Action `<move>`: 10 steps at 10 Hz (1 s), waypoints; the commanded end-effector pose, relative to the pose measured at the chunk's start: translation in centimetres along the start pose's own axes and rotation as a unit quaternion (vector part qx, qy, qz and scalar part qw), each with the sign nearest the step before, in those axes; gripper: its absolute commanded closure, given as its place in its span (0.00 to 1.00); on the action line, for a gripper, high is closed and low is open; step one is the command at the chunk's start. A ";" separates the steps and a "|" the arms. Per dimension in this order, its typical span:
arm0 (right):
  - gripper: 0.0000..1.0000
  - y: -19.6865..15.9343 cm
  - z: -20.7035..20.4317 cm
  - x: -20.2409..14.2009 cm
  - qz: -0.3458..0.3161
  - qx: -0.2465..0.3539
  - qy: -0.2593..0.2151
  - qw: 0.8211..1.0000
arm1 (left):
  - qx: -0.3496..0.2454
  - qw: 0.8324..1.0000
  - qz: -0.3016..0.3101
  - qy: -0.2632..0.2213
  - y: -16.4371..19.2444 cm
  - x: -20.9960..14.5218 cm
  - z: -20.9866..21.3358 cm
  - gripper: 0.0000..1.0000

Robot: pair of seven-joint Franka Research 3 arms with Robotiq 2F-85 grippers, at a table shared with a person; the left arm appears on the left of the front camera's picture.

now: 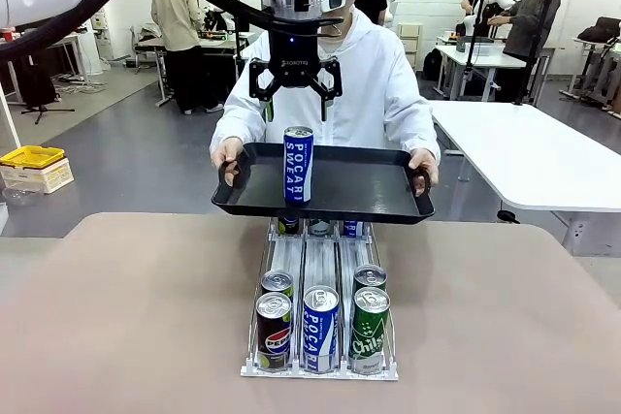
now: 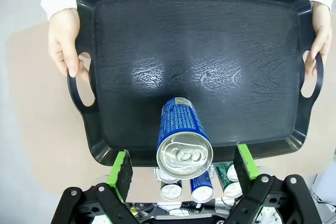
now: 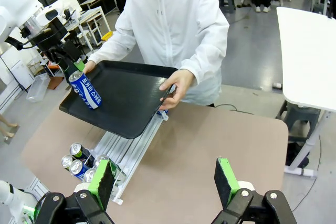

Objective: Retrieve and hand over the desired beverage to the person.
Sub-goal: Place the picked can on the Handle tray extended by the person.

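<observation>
A blue Pocari Sweat can stands upright on a black tray. The person, in a white hooded jacket, holds the tray by both handles above the table's far edge. My left gripper hangs open just above the can, its green pads on either side of the can's top without touching it. My right gripper is open and holds nothing, high over the table. From there I see the can, the tray and the left gripper farther off.
A clear can rack sits mid-table under the tray's near edge. At its front stand a Pepsi can, a Pocari can and a green can. A white table stands at the right.
</observation>
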State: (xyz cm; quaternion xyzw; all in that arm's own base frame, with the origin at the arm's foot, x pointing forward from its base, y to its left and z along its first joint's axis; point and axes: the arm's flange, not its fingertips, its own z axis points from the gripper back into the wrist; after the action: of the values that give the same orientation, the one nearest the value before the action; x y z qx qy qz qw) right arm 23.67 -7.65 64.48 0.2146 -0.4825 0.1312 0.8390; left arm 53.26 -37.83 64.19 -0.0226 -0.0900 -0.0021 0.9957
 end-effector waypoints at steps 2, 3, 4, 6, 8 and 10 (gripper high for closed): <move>0.00 0.0 -0.3 0.1 0.000 0.014 -0.001 1.000 | -0.004 1.000 -0.018 0.008 0.8 -1.1 2.1 0.00; 0.00 0.0 -0.3 0.1 0.000 0.014 -0.001 1.000 | -0.012 0.999 -0.036 0.001 1.2 -3.1 3.5 0.00; 0.00 0.0 -0.3 0.1 0.000 0.014 -0.001 1.000 | -0.015 0.998 -0.053 -0.010 1.7 -5.8 4.4 0.00; 0.00 0.0 -0.3 0.1 0.000 0.014 -0.001 1.000 | -0.024 0.996 -0.084 -0.029 4.0 -11.0 5.3 0.00; 0.00 0.0 -0.3 0.1 0.000 0.014 -0.001 1.000 | -0.031 0.993 -0.109 -0.030 6.2 -14.4 4.3 0.00; 0.00 0.0 -0.3 0.1 0.000 0.014 -0.001 1.000 | -0.044 0.990 -0.133 -0.029 7.7 -16.7 2.8 0.00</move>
State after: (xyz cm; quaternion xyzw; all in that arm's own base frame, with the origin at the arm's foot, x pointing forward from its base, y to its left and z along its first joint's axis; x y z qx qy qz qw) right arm 23.71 -7.64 64.45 0.2146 -0.4820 0.1311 0.8393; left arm 38.11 -32.20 65.83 -0.0401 -0.1125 -0.1150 0.9862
